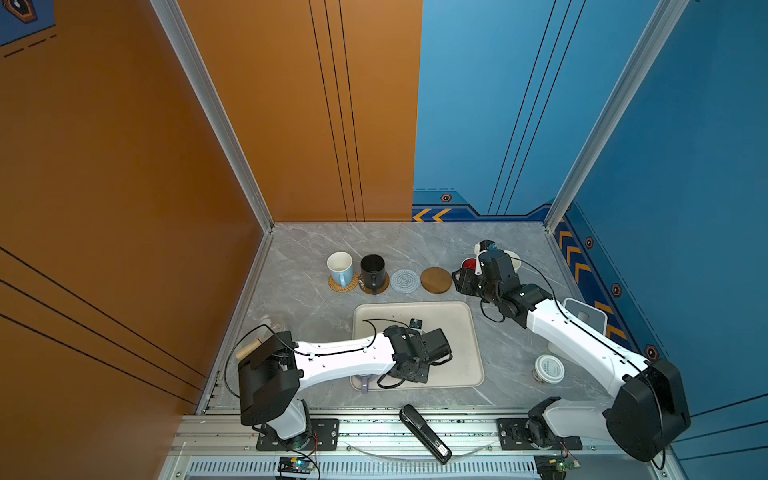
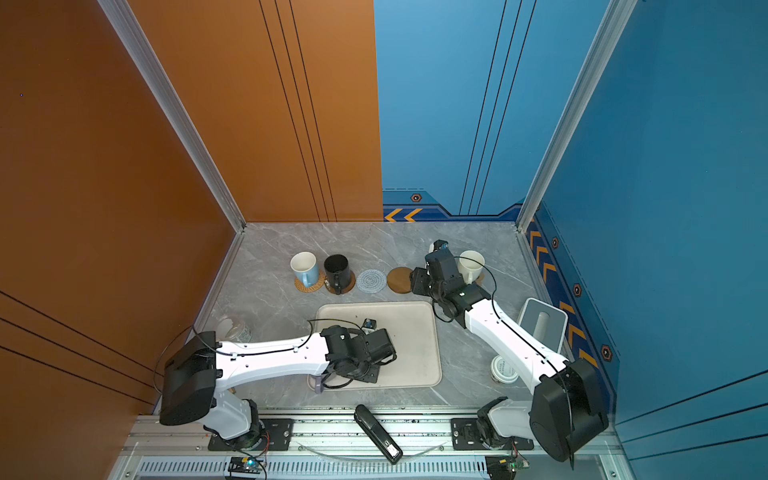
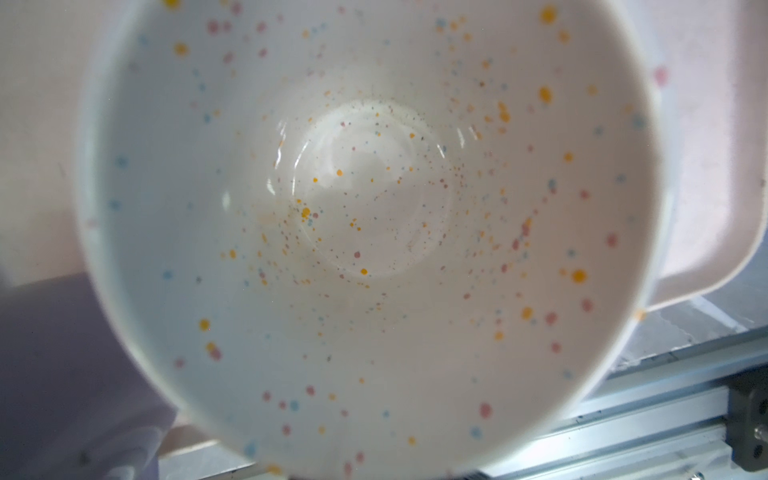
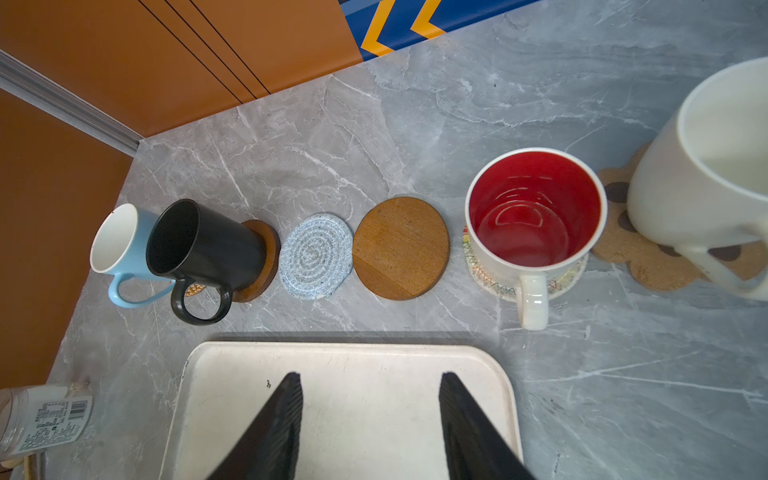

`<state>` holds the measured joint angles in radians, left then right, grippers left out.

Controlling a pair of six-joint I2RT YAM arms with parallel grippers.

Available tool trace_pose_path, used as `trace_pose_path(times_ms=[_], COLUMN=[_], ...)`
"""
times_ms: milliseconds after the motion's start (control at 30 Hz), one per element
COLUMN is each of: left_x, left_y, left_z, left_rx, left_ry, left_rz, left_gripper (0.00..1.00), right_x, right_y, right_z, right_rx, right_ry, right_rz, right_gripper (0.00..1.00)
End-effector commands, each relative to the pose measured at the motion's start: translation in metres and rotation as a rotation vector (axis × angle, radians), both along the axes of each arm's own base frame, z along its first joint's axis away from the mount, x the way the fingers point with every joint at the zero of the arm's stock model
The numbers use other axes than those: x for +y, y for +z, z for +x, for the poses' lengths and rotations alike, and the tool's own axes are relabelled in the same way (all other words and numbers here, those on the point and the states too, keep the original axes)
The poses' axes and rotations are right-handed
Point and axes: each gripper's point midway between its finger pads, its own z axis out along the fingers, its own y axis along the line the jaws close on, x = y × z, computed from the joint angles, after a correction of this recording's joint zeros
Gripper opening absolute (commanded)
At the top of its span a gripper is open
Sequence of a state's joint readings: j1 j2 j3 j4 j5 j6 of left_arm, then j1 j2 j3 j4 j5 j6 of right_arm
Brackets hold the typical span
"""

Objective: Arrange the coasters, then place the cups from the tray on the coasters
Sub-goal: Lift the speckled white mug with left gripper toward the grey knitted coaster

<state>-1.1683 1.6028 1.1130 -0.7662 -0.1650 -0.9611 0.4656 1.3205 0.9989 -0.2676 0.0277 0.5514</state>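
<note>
The speckled mug [image 3: 374, 208] is held in the left gripper [image 1: 434, 343] over the tray, mouth up and filling the left wrist view. That gripper's jaws are hidden, but they have closed on the mug. The two free coasters, the grey-blue mat [image 4: 313, 262] and a wooden disc [image 4: 401, 248], lie ahead of it, past the tray's far rim. The right gripper [image 4: 370, 378] hovers over that far rim, jaws apart and empty. It is nearer the free coasters but well apart from the speckled mug, so the carry looks like the left arm's job.

Coasters: six in one row.
- Four carry mugs: light blue [image 4: 120, 245], black [image 4: 199, 245], red-lined [image 4: 536, 208] and white [image 4: 706, 166].
- Two are bare.

Mugs: six.
- Four are placed.
- Two are not yet placed: the speckled one and a lavender one [image 1: 364, 383], which sits behind the left gripper and is mostly hidden under the arm.
</note>
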Motion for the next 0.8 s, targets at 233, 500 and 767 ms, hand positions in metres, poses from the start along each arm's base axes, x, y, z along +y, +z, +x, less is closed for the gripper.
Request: trace_pose_path(times_ms=[233, 500, 767], left_x=[-0.008, -0.011, -0.004], left_y=[0.042, 0.064, 0.076], left_z=[0.057, 0.101, 0.148], left_rx=[-0.141, -0.204, -0.254], left_ry=[0.002, 0.023, 0.060], left_rz=[-0.042, -0.049, 0.015], left_gripper=[0.00, 0.00, 0.00], right_x=[-0.006, -0.009, -0.015], right_y=[-0.003, -0.004, 0.000], right_z=[0.003, 0.003, 0.005], right_rx=[0.004, 0.006, -0.008], right_ry=[-0.012, -0.016, -0.021], right_rz=[0.020, 0.034, 0.065], right_gripper=[0.51, 0.51, 0.51])
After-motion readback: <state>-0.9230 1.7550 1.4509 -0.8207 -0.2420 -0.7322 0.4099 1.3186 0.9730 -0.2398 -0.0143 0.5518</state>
